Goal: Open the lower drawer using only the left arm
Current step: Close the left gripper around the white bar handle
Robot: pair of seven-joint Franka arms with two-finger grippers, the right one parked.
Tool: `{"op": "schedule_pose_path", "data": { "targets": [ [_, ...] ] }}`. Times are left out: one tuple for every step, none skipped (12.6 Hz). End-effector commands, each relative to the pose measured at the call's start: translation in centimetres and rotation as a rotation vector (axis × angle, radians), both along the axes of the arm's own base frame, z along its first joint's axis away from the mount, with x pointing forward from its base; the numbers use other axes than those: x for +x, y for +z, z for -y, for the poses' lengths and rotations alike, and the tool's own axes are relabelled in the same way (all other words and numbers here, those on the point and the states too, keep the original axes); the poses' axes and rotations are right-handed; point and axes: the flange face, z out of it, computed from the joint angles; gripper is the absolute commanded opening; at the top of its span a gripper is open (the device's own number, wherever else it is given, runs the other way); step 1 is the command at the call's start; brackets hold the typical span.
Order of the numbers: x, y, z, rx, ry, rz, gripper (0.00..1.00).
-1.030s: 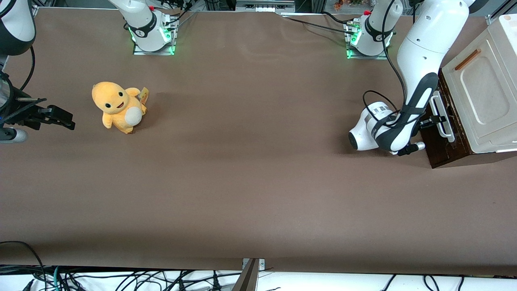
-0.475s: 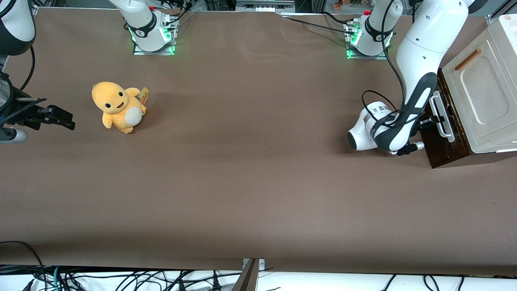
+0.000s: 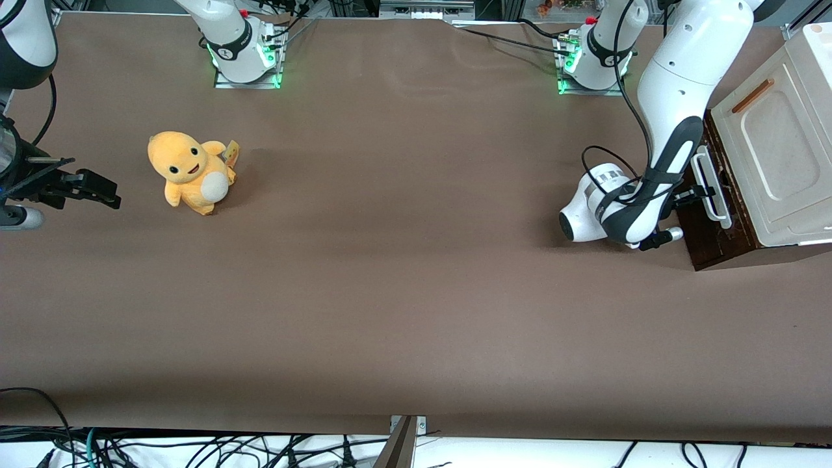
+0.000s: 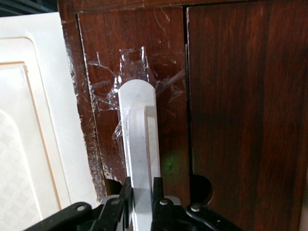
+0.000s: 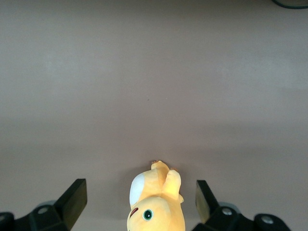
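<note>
Lower drawer point(image 3: 712, 214): dark brown front at the working arm's end of the table, sitting under the cream panel point(image 3: 770, 146) with the thin orange-brown handle; looks shut or barely started, no pale inside showing.

White loop handle point(image 4: 139, 144) stands off the drawer face, taped at its rounded end; its long axis runs along the drawer front, so in the front view it reads as a slanted white bar point(image 3: 710, 185) running nearer-to-farther from the camera.

Gripper point(image 4: 141, 192) of the left arm point(image 3: 669, 117) sits right at the handle; fingers point(image 4: 126, 192) clamped on the white bar, one each side, touching it; grip lies across the bar's long axis, about mid-span.

Judgement: grasp made, pull is the step in hand; travel must go straight off the drawer face, toward the parked arm's end.

Open room: bare brown table point(image 3: 416, 273) in front of the drawer; yellow plush toy point(image 3: 190, 171) well apart.

Risk: taped handle may shift under load.
</note>
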Motion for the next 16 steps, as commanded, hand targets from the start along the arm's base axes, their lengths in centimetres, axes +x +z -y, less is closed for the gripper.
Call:
{"op": "schedule_pose_path", "data": {
  "targets": [
    [0.9,1.3,1.4,-0.011,0.014,0.001,0.12],
    [0.8,1.2,1.7,-0.014,0.014,-0.001,0.12],
    [0.8,1.2,1.8,-0.015,0.013,0.0,0.12],
    [0.8,1.2,1.9,-0.015,0.011,0.0,0.12],
    [0.8,1.2,1.9,-0.015,0.011,0.0,0.12],
    [0.8,1.2,2.3,-0.016,0.005,0.0,0.12],
    [0.7,1.2,3.1,-0.023,-0.008,0.001,0.12],
    [0.6,1.1,3.5,-0.03,-0.008,0.002,0.12],
    [0.7,1.3,3.6,-0.038,0.002,0.009,0.12],
    [0.8,1.3,3.8,-0.042,0.005,0.013,0.12],
    [0.8,1.3,4.2,-0.046,-0.001,0.016,0.12],
    [0.8,1.3,4.3,-0.047,-0.003,0.015,0.12],
    [0.7,1.3,4.5,-0.048,-0.005,0.017,0.12],
    [0.7,1.3,4.6,-0.05,-0.001,0.015,0.12],
    [0.5,1.3,5.2,-0.063,-0.002,0.013,0.12],
    [0.7,1.4,5.4,-0.067,0.0,0.019,0.12]
  ]
}}
